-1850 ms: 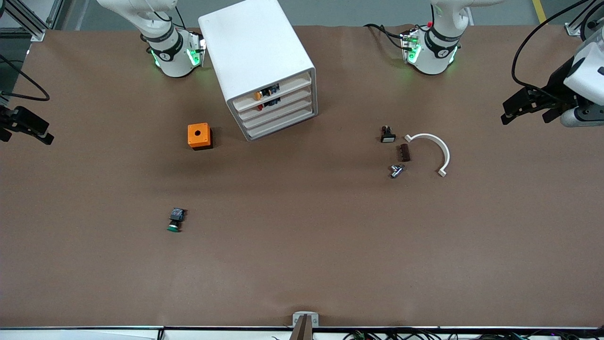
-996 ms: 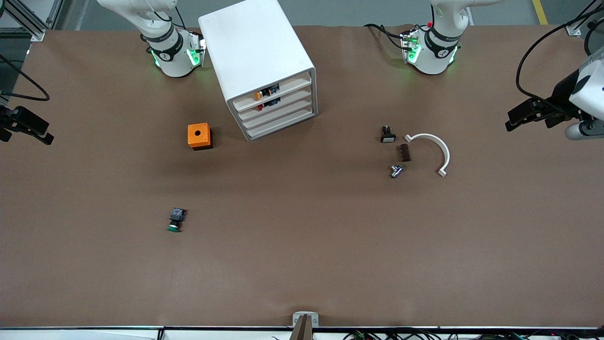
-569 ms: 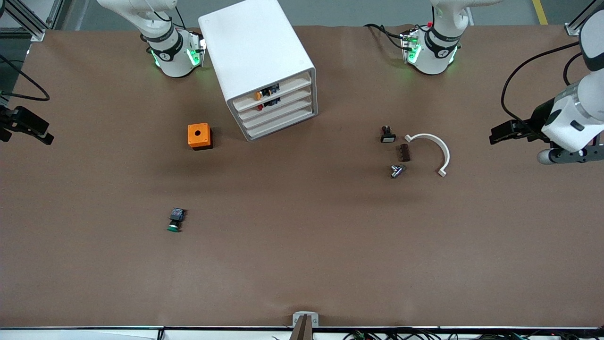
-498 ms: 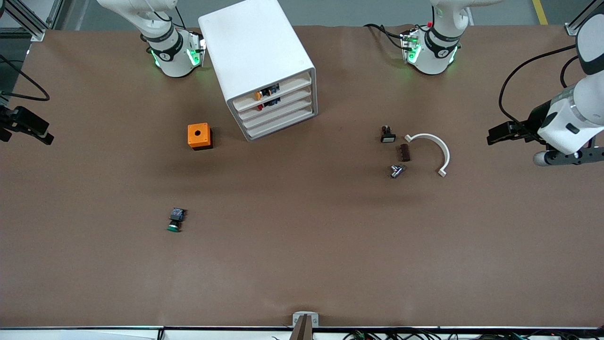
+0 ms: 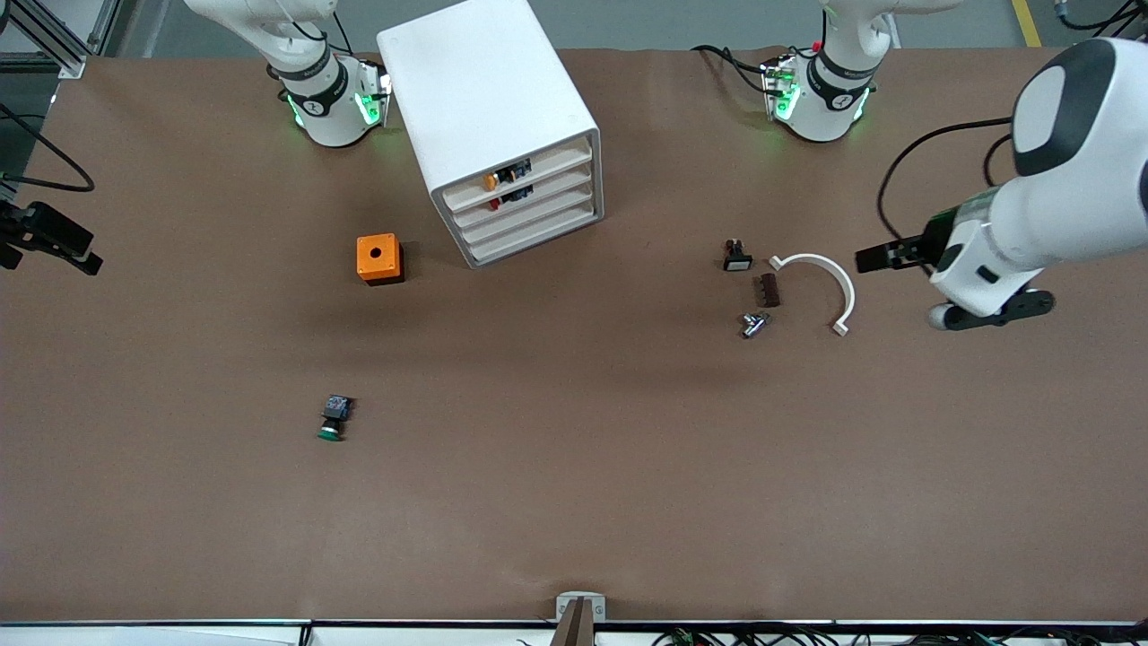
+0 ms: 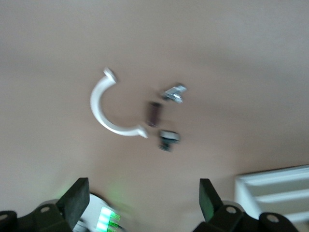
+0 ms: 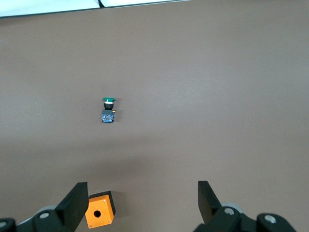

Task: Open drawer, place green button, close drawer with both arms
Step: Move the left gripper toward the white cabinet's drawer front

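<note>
Black right gripper (image 5: 49, 238) waits open and empty at frame's left edge; green-capped button (image 5: 332, 420) lies lower left; third drawer (image 5: 529, 218) remains shut, upper centre; left gripper (image 5: 883, 257), open and empty, has swung inward from the right edge, apparently approaching the drawer

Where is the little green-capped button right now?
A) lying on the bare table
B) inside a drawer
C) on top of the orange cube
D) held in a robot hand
A: the button lies alone on the table, nearer the front camera than the orange cube.
</note>
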Robot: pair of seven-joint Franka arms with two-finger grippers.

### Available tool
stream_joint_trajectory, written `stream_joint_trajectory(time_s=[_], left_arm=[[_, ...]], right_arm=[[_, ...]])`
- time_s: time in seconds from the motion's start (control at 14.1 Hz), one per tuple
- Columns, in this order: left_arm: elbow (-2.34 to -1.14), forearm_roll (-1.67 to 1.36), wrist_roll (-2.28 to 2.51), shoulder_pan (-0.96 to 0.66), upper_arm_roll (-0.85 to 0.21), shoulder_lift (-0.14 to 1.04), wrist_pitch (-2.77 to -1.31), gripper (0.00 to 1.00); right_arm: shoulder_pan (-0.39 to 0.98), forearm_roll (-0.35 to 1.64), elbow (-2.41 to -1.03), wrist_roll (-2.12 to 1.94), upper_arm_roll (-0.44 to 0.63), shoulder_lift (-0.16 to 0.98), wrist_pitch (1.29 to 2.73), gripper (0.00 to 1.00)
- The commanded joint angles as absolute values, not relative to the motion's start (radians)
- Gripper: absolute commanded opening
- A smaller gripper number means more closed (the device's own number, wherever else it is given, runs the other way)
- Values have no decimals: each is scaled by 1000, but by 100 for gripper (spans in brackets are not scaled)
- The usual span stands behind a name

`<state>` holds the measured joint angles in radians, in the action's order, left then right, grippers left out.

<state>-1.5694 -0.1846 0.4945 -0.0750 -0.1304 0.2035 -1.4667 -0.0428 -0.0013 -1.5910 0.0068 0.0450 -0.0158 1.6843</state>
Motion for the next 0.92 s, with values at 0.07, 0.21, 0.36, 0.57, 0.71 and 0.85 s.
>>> stream_joint_trajectory(time_s=[0.07, 0.21, 0.36, 0.57, 0.71, 0.85], left_arm=[[-1460, -346, 829, -132, -129, 348, -1422, 100], [-1436, -423, 996, -162, -129, 418, -1422, 100], [-1416, -477, 1151, -190, -130, 487, -1424, 100], [-1381, -581, 1360, -231, -130, 580, -1427, 100], [-1359, -647, 1509, -261, -132, 644, -1433, 100], [-1347, -696, 1654, -299, -132, 705, -1460, 100]], right_arm=[[-52, -8, -1583, 5, 35, -17, 1680, 100], [-52, -8, -1583, 5, 35, -17, 1681, 100], [-52, -8, -1583, 5, 35, -17, 1681, 100], [-52, -8, -1583, 5, 35, -17, 1681, 100], [-52, -8, -1583, 5, 35, -17, 1681, 100], [-52, -8, -1583, 5, 35, -17, 1681, 100]])
